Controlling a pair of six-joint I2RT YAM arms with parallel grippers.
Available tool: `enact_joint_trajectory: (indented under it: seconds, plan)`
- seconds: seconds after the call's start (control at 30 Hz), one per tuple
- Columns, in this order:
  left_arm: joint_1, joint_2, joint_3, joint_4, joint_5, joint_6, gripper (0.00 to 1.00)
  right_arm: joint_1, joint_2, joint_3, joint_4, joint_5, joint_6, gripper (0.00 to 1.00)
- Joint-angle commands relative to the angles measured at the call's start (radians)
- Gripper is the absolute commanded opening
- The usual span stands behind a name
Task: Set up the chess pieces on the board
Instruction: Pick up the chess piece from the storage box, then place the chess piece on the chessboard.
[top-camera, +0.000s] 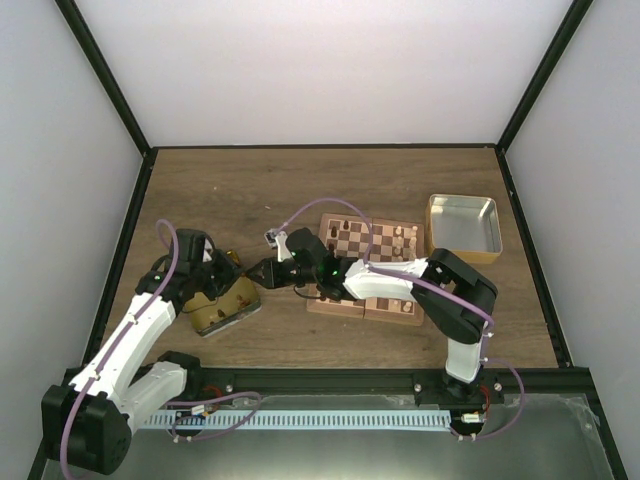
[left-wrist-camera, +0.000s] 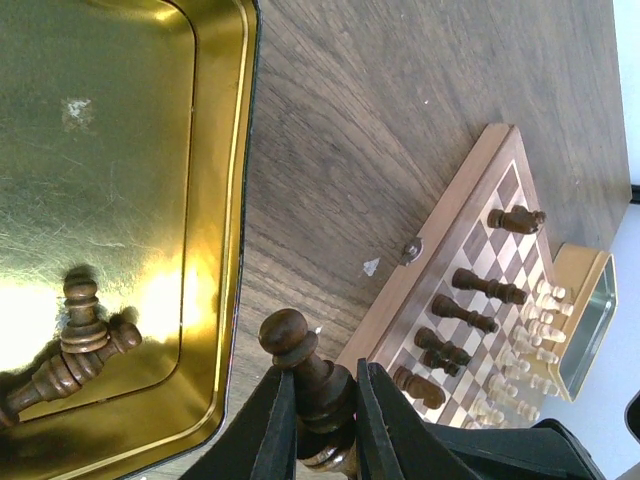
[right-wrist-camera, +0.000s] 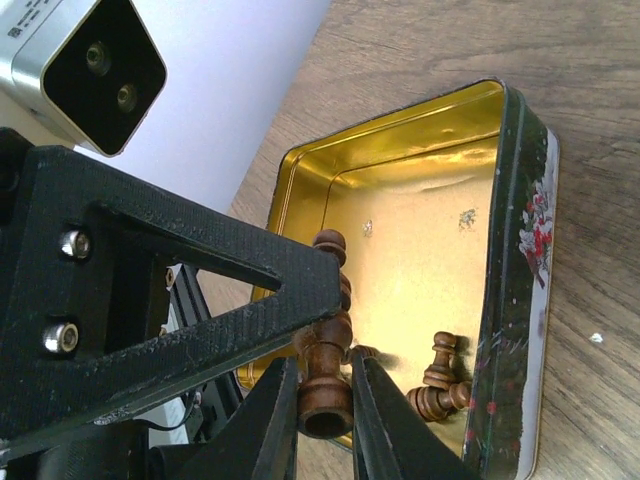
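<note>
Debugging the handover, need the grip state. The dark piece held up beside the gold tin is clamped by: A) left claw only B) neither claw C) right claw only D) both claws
D: the left wrist view shows the left claw pinching the dark piece below its round head, and the right wrist view shows the right claw closed on its base.

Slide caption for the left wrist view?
Left gripper pinches a dark piece near the gold tin, chessboard beyond.
</note>
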Motion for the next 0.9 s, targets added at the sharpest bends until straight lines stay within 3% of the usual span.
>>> enact_joint_trajectory:
  seconds: [0.0,0.37,0.57,0.87]
  plan:
    - [0.005,-0.006,-0.015,0.015,-0.003,0.002,0.11,0.001,-0.044,0.017,0.001,0.012,-0.007,0.11]
    - [0.007,0.004,-0.015,-0.042,-0.266,0.151,0.11,-0.115,-0.144,0.140,-0.551,0.169,-0.269,0.11]
    - [0.007,0.005,0.003,-0.003,-0.275,0.222,0.11,-0.272,-0.136,0.297,-0.872,0.274,-0.454,0.12]
    - [0.007,0.009,-0.010,0.036,-0.236,0.262,0.11,-0.371,0.052,0.571,-1.086,0.391,-0.551,0.14]
